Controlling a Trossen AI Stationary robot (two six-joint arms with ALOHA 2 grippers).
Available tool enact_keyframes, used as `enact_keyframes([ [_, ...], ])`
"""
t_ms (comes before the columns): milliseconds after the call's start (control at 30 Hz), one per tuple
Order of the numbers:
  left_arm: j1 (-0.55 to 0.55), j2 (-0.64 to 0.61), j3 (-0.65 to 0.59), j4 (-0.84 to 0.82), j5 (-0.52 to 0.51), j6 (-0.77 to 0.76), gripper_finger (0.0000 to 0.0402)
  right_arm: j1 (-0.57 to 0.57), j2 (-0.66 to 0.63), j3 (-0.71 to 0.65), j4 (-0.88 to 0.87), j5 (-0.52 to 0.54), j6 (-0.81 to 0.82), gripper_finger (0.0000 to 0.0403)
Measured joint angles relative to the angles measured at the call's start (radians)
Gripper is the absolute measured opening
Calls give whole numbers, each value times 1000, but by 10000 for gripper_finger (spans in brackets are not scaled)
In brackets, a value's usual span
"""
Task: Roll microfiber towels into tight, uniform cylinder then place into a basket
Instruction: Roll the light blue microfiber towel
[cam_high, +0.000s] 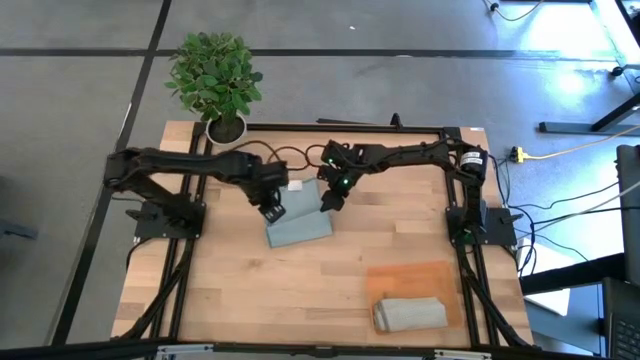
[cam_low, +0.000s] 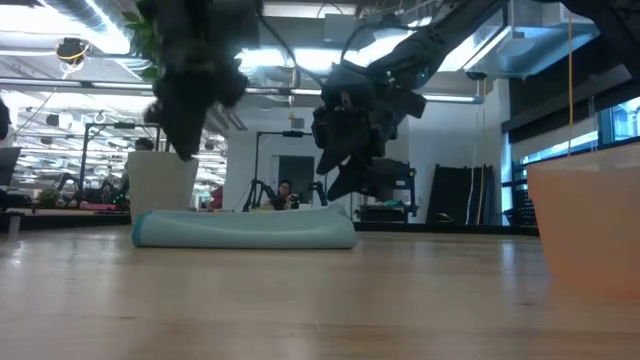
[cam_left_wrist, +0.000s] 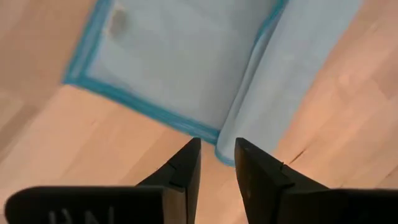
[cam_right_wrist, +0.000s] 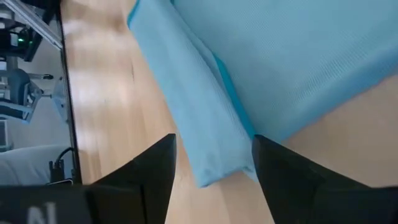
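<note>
Blue towel (cam_left_wrist: 186, 56) lies just beyond both grippers' parted fingers (cam_right_wrist: 155, 168).

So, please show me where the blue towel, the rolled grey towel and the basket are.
blue towel (cam_high: 298, 226): high view, middle of its flat part.
rolled grey towel (cam_high: 410, 314): high view, centre of the roll.
basket (cam_high: 410, 275): high view, bare orange part beyond the roll.

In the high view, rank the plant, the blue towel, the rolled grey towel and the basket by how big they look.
1. Plant
2. Basket, partly covered by the roll
3. Blue towel, though the grippers hide part of it
4. Rolled grey towel
</note>
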Motion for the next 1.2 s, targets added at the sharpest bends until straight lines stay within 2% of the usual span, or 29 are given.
enact_keyframes([
  [67,-24,-58,0,-19,-44,-40,89,3,-3,10,0,-4,-14,210],
  [233,-104,-217,1,-24,-74,-167,89,36,-37,12,-11,-4,-81,210],
  [467,-286,-351,1,-34,-297,-325,89,158,-51,12,-12,3,-304,210],
  [600,-358,-366,1,-35,-346,-400,89,239,-50,12,-12,169,-466,210],
  [900,-425,-340,1,-36,-347,-479,89,336,-48,-6,-60,567,-603,210],
  [967,-436,-332,1,-35,-347,-479,89,331,-48,-6,-68,591,-599,210],
  [1100,-451,-311,1,-35,-346,-499,89,295,-57,3,-102,569,-554,210],
  [1200,-463,-290,1,-35,-348,-502,89,277,-58,2,-140,568,-589,210],
])
